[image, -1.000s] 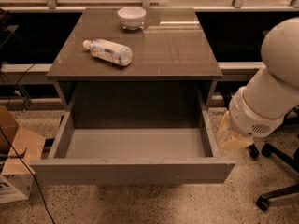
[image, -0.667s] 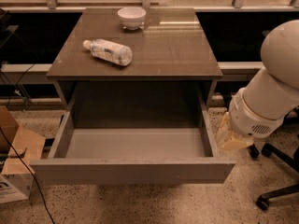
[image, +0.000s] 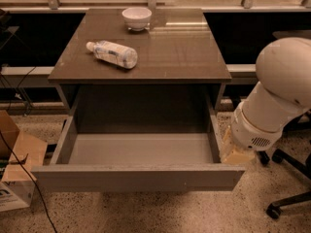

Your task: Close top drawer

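The top drawer point(image: 138, 177) is pulled far out of the cabinet toward me. Its plain flat front panel faces me and its paler grey inside floor point(image: 138, 148) is bare. My white arm point(image: 274, 101) comes down on the right. My gripper point(image: 234, 150) hangs low just outside the drawer's right side wall, close to the right end of the front panel. Its pale tip shows just above the front panel's corner.
On the glossy brown tabletop point(image: 184, 52) a plastic bottle point(image: 112, 54) lies on its side and a white bowl point(image: 136, 18) stands at the back. A cardboard box point(image: 14, 166) and cables are on the floor to the left. Office chair wheels point(image: 277, 208) stand to the right.
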`<state>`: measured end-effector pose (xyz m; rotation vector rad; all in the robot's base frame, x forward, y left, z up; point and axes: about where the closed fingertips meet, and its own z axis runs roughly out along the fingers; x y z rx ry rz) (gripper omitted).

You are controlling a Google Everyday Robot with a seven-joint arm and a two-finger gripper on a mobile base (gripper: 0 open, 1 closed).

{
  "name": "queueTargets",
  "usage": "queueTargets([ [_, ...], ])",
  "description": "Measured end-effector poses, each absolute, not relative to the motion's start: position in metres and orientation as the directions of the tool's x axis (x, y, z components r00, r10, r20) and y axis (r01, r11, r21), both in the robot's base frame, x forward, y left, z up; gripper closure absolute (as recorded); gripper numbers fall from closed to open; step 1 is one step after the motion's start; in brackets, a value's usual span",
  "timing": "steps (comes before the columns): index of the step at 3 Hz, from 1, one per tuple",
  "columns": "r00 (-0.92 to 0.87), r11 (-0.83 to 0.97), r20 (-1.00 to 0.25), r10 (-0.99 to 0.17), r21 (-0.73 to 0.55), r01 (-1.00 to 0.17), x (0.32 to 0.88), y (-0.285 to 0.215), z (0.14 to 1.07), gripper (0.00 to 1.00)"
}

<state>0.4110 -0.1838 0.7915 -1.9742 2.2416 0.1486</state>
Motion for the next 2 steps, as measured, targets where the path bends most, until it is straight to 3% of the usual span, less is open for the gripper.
queueTargets([
  [2, -0.168, 0.149, -0.187, -0.968, 0.112, -0.982, 0.398, -0.176, 0.724, 1.0],
])
